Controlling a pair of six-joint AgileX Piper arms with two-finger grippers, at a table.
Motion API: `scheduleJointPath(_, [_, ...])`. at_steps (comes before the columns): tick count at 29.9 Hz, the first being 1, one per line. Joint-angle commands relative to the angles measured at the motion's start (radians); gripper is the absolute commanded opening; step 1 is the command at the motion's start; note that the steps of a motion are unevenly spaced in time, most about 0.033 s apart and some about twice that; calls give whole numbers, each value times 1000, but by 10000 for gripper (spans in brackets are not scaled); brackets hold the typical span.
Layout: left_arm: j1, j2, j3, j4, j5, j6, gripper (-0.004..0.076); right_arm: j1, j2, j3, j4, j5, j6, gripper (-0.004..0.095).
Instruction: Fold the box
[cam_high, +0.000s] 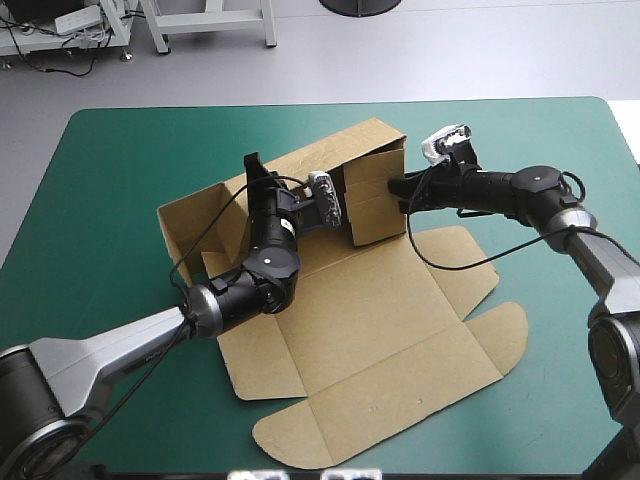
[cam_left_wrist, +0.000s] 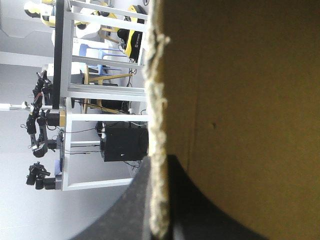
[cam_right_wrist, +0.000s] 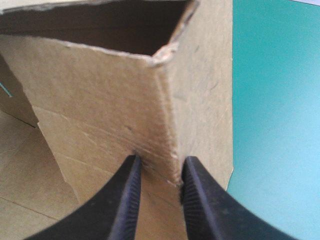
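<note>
Teal-green cover (cam_high: 120, 160) lies over the whole table, and beyond its far edge there is pale grey floor (cam_high: 450, 50) with the white legs of a stand (cam_high: 210, 25). The box (cam_high: 380, 320) sits in the middle of the table, only partly folded. Its near half lies flat on the cover, with rounded flaps toward the near and right edges, while its far part has walls standing up. A low wall also stands on the left side.

The left arm comes in from the near left corner, bends at the elbow over the flat board and reaches up toward the far wall. The left gripper (cam_high: 256, 172) meets that wall at its top edge. In the left wrist view the rough cut edge of the board (cam_left_wrist: 240, 100) runs straight between the two black fingers, one on each face, so the left gripper (cam_left_wrist: 159, 166) is clamped on the wall.

The right arm stretches in low from the right edge, nearly level with the table. The right gripper (cam_high: 400, 193) touches the right end of the raised part. From its wrist, the right gripper (cam_right_wrist: 161, 165) has its fingers close together, closing on the upright corner fold of the box (cam_right_wrist: 100, 90). Bare cover (cam_right_wrist: 280, 100) shows beside that corner, and flat board lies on the other side.
</note>
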Motion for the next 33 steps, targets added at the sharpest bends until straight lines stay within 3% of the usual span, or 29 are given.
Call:
scheduleJointPath(1, [-16,-38,-27,28,-97,-22,-6,6,-16,-23,68,29,-12,36])
scheduleJointPath(2, [-16,-38,-27,28,-107,-22,-6,6,-6,-23,68,32,-12,-21])
scheduleJointPath(18, [-16,-32,-27,122,-193,-27,-5,6,37,-23,123,38,-25,-19])
scheduleJointPath(26, [-31,-36,-27,126,-193,-156,-5,6,37,-23,121,30,2,-19])
scheduleJointPath(33, [-147,-57,-29,223,-188,-199,-6,6,37,-23,114,25,30,-19])
